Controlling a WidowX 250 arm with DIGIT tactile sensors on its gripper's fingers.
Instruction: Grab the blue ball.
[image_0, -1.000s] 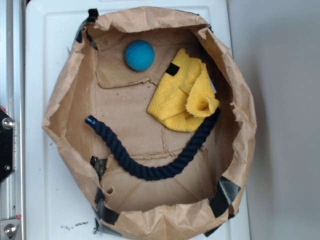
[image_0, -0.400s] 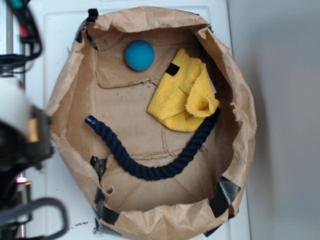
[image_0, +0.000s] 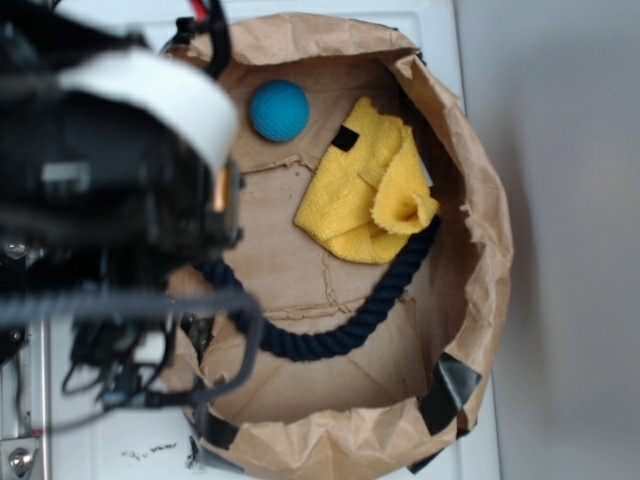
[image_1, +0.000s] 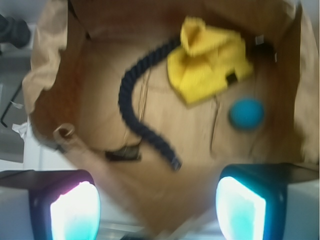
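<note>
Brown paper bag (image_0: 470, 200) fills the exterior view, with the blurred arm (image_0: 110, 170) blocking its 9 o'clock side. Yellow cloth (image_0: 370, 195) lies at 2 o'clock, navy rope (image_0: 330, 335) below. Blue ball (image_0: 279, 110) sits at 12 o'clock, ungrabbed. The wrist view shows the gripper (image_1: 157, 205): fingers spread, empty, short of the ball.

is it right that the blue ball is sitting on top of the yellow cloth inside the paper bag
Not quite. The blue ball sits on the bare floor of the paper bag, beside the yellow cloth and apart from it. The exterior view shows the gap.
</note>
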